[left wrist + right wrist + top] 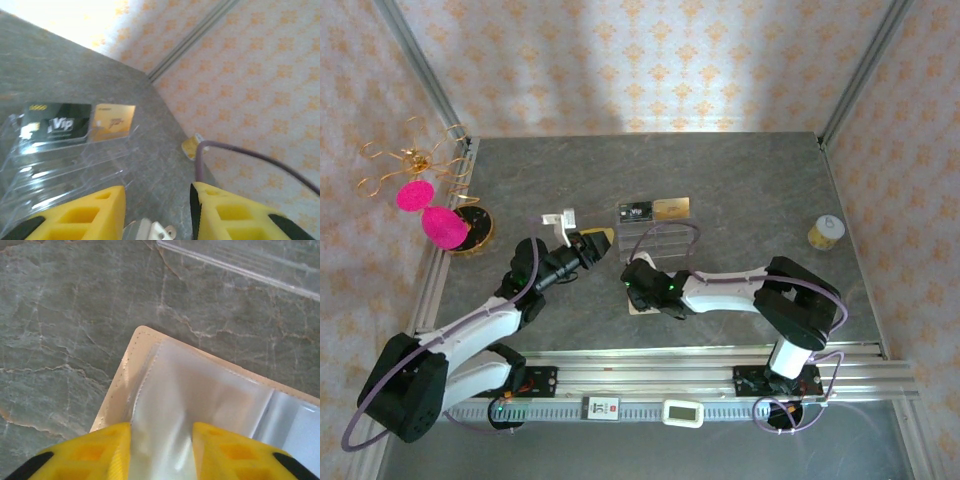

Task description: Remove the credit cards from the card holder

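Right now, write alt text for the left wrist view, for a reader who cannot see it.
A black Vip card and a gold card sit side by side at the back of a clear tray on a grey table. Yellow fingers of the left claw stand apart in the foreground.

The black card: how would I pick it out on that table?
Look at the middle of the grey marble table for the clear slotted tray. Two cards sit along its far side; the black card is the left one, printed VIP, beside a gold card.
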